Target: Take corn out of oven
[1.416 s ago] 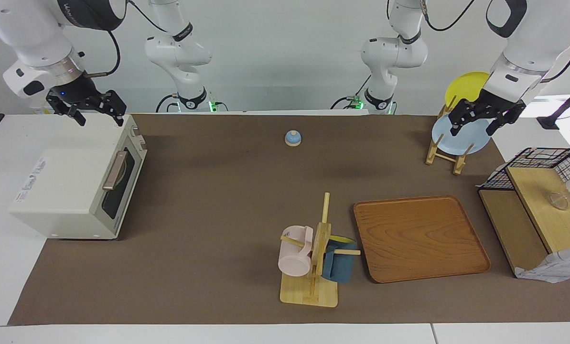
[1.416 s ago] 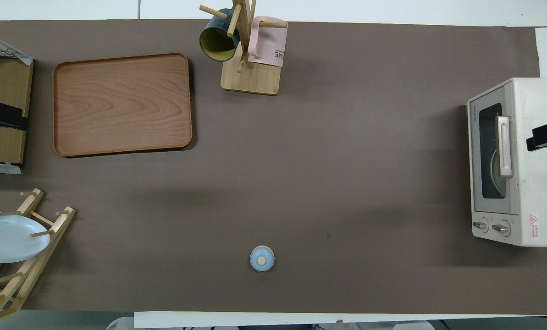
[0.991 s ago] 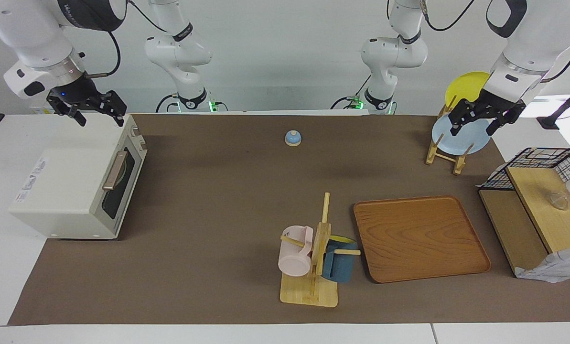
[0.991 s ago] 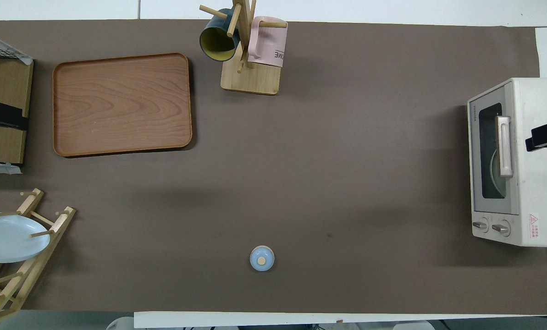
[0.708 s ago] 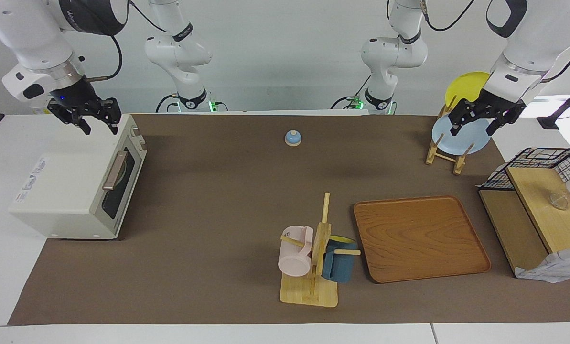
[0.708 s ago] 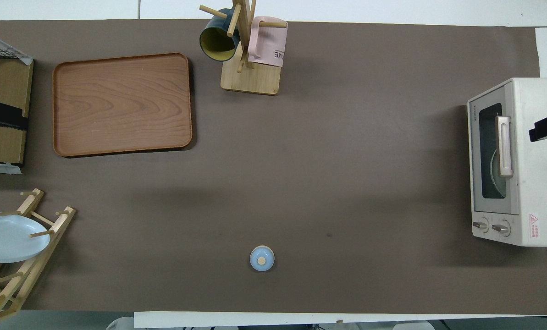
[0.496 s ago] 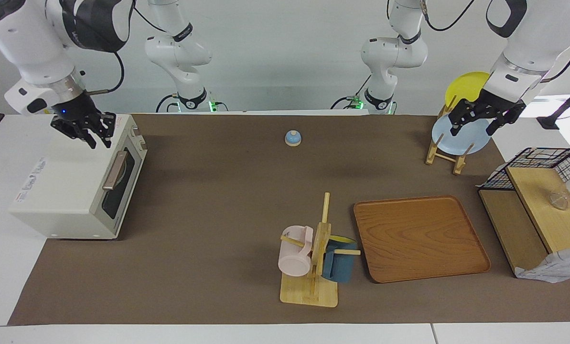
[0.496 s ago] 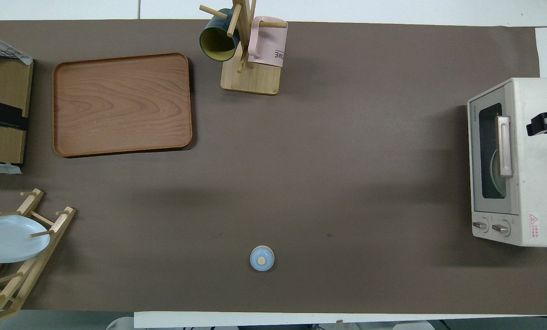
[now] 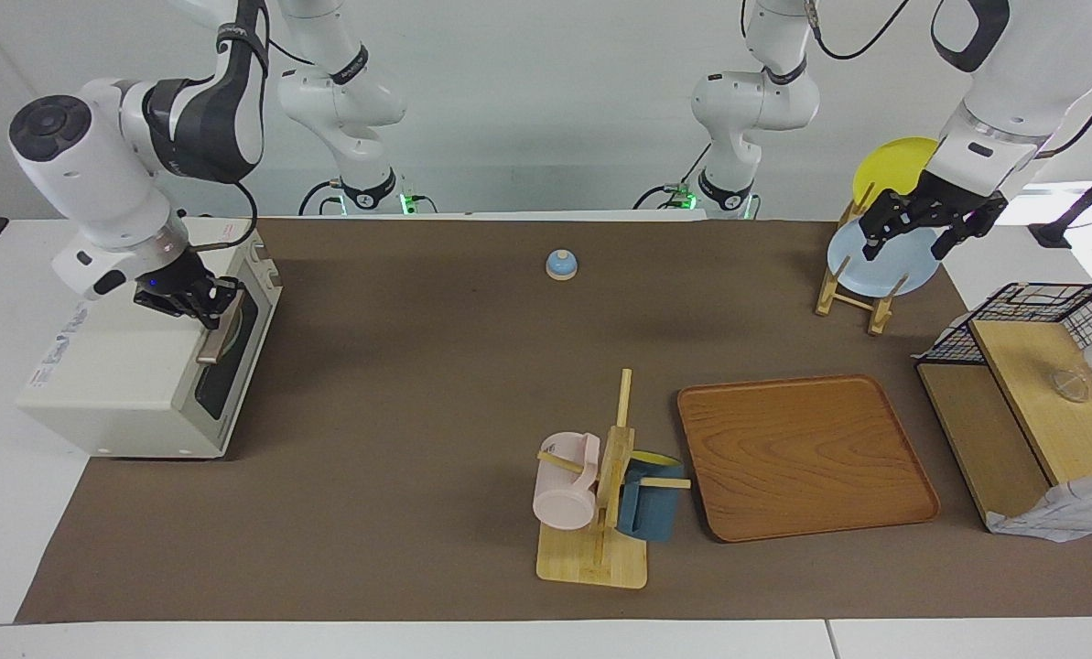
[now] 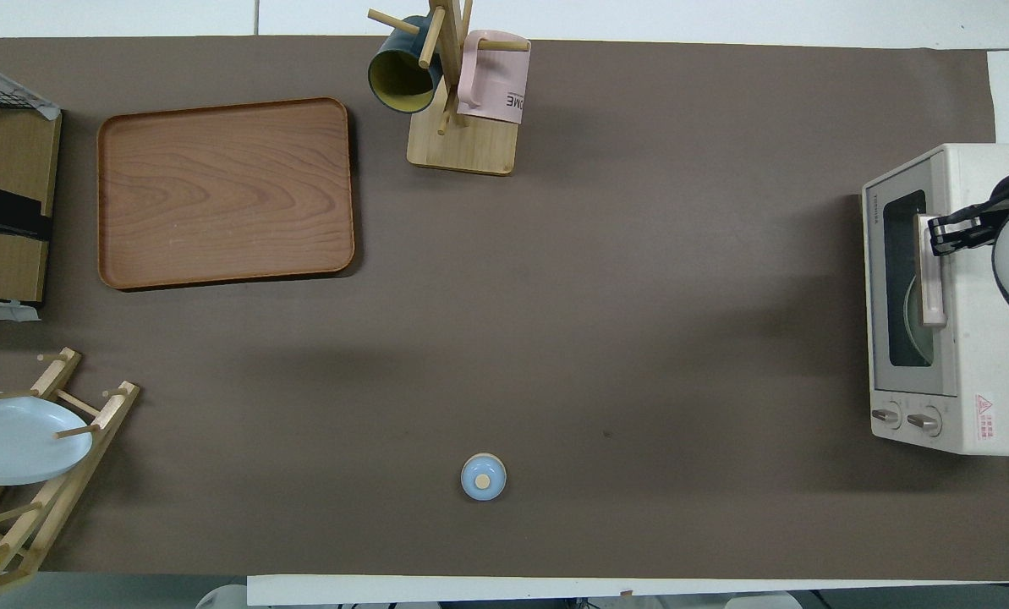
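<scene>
The cream-white oven (image 9: 124,366) stands at the right arm's end of the table, its dark glass door (image 9: 225,366) shut. It also shows in the overhead view (image 10: 986,338). The corn is hidden. Through the glass only a pale round shape (image 10: 910,321) shows. My right gripper (image 9: 202,307) is low over the oven's top front edge, at the tan bar handle (image 9: 219,329). In the overhead view the right gripper (image 10: 948,233) is at the handle's (image 10: 929,279) end farther from the robots. My left gripper (image 9: 907,240) waits open and empty in the air over the wooden shelf.
A blue bell (image 9: 561,264) sits mid-table near the robots. A mug tree (image 9: 600,485) with two mugs and a wooden tray (image 9: 802,458) lie farther out. A plate rack (image 9: 852,293) and a wooden shelf (image 9: 1031,412) stand at the left arm's end.
My right gripper has come down from above the oven's top and moved to the door handle. The left arm has not moved. The oven door stays shut.
</scene>
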{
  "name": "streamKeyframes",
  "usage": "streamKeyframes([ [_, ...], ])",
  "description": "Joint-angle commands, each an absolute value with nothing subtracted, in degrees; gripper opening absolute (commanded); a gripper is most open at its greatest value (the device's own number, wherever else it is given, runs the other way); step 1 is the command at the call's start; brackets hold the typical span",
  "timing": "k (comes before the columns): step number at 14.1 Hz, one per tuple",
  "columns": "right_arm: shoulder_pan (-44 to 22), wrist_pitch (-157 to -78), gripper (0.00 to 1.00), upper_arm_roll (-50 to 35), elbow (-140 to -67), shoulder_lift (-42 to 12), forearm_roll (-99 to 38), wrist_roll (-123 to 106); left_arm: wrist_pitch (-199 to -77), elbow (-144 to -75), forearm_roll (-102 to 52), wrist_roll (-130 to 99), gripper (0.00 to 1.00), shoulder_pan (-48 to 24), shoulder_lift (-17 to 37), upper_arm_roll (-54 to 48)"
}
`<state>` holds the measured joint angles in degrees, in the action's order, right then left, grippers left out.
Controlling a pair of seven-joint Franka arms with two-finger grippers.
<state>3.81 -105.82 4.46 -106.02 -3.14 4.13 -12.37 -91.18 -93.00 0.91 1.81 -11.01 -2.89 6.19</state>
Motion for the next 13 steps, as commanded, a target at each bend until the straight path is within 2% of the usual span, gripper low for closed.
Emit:
streamKeyframes([
  [1, 4.39, -108.37, 0.00, 4.13, -108.98, -2.37, 4.92, -13.18, -90.00, -92.72, 0.88, 1.85, 1.00, -11.16, -3.25, 6.24],
  [5, 3.43, -110.38, 0.00, 4.04, -108.99, -4.74, 5.01, -12.23, -90.00, -92.72, 0.88, 1.85, 1.00, -11.16, -3.25, 6.33],
  [13, -5.01, -120.31, 0.00, 3.96, -108.98, -13.00, 3.96, 0.17, -90.00, -92.72, 0.88, 1.85, 1.00, -11.08, -3.25, 6.24],
])
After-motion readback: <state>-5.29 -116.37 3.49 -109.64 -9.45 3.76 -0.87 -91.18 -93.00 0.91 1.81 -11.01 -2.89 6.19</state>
